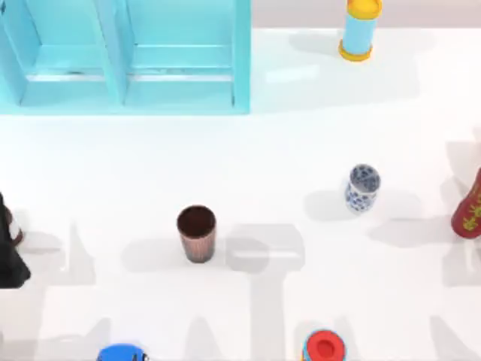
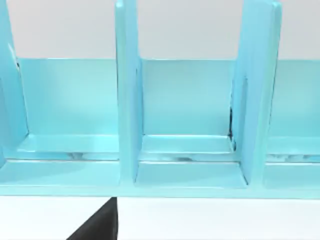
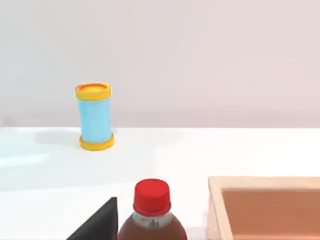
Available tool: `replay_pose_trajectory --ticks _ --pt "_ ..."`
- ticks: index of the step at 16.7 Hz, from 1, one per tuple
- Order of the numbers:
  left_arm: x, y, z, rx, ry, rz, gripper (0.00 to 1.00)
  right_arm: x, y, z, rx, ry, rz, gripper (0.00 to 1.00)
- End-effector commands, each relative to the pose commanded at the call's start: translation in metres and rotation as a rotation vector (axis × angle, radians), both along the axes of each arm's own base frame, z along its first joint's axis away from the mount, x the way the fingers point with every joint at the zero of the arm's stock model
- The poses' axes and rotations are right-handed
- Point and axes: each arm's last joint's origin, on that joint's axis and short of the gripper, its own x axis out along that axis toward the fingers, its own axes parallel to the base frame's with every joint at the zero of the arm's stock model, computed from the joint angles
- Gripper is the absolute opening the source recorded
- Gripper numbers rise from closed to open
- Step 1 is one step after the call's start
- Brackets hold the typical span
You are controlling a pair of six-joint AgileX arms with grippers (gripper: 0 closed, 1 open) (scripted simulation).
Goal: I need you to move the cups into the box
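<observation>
A dark reddish-brown cup (image 1: 197, 233) stands upright at the table's middle, a little to the left. The white cup with blue pattern (image 1: 363, 188) stands upright to the right of it, a cup's height or more away. A light-blue box (image 1: 124, 56) with dividers sits at the back left, and the left wrist view faces its compartments (image 2: 185, 145) from close by. My left arm (image 1: 9, 248) shows as a dark shape at the left edge, well left of the brown cup. A black part of my right gripper (image 3: 100, 222) shows in the right wrist view, near a red-capped bottle.
A light-blue cylinder with yellow ends (image 1: 359, 30) stands at the back right. A red bottle with yellow markings (image 1: 470, 207) stands at the right edge, and beside it is a shallow wooden box (image 3: 267, 205). A blue object (image 1: 120, 352) and a red-topped object (image 1: 325, 346) stand at the front edge.
</observation>
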Motion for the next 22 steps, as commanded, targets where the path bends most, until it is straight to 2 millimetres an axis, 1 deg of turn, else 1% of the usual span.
replay_pose_trajectory --ticks 3,6,9,12,15,17,18,20,22 --pt "0.000 0.000 0.000 0.000 0.000 0.000 1.00 0.000 0.000 0.002 0.001 0.009 0.003 1.00" --pt "0.000 0.000 0.000 0.000 0.000 0.000 1.00 0.001 0.003 0.017 0.008 0.098 0.030 1.00" --pt "0.000 0.000 0.000 0.000 0.000 0.000 1.00 0.007 0.009 0.045 0.021 0.265 0.080 1.00" --pt "0.000 0.000 0.000 0.000 0.000 0.000 1.00 0.025 0.019 0.082 0.035 0.475 0.136 1.00" --pt "0.000 0.000 0.000 0.000 0.000 0.000 1.00 0.059 0.035 0.119 0.044 0.699 0.177 1.00" --pt "0.000 0.000 0.000 0.000 0.000 0.000 1.00 0.089 0.050 0.139 0.046 0.854 0.188 1.00" --pt "0.000 0.000 0.000 0.000 0.000 0.000 1.00 0.106 0.059 0.145 0.046 0.933 0.187 1.00" --pt "0.000 0.000 0.000 0.000 0.000 0.000 1.00 0.144 0.077 0.150 0.041 1.091 0.173 1.00" --pt "0.000 0.000 0.000 0.000 0.000 0.000 1.00 0.181 0.097 0.144 0.033 1.238 0.145 1.00"
